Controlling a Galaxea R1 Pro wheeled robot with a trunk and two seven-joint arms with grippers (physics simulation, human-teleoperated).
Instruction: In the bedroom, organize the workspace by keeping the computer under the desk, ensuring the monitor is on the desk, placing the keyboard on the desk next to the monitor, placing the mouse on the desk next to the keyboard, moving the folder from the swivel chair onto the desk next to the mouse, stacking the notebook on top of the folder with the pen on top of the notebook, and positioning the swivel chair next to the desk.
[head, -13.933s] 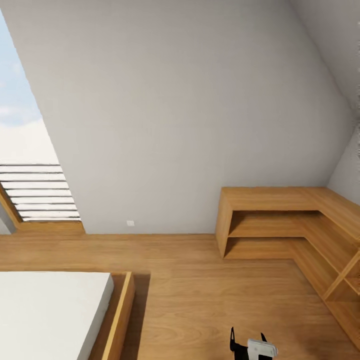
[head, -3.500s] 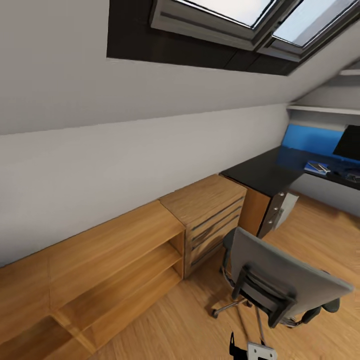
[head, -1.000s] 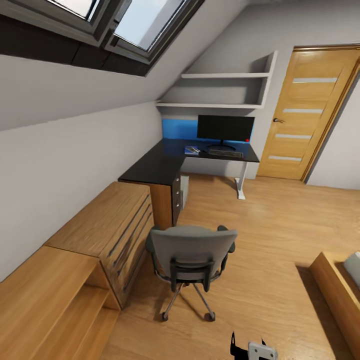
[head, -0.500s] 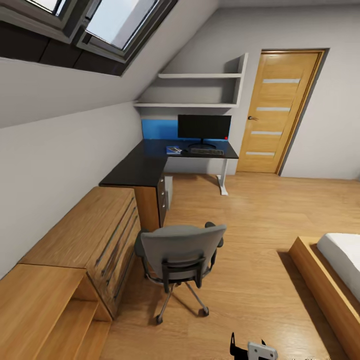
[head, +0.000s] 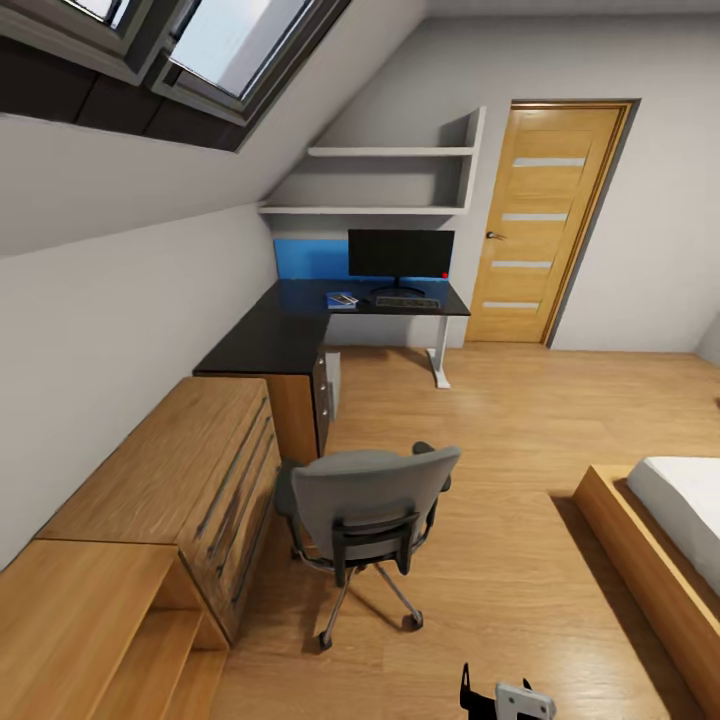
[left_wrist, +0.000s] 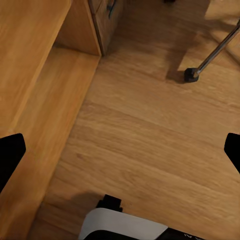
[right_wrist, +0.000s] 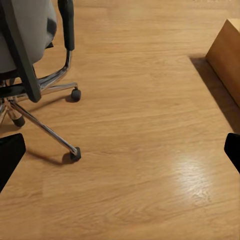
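oak floor lies between you and the swivel chair, well short of the worktop with its monitor: roll closer first, both pincers spread wide, holding nothing.

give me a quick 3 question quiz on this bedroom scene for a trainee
1. True or false: the swivel chair stands on the floor apart from the desk.
2. What sits on the desk right in front of the monitor? A) keyboard B) lamp C) mug
3. Fill in: both wrist views show the fingers spread wide, so each gripper is ____.

Key:
1. True; it is nearer the oak dresser.
2. A, the keyboard.
3. open, left gripper and right gripper alike.
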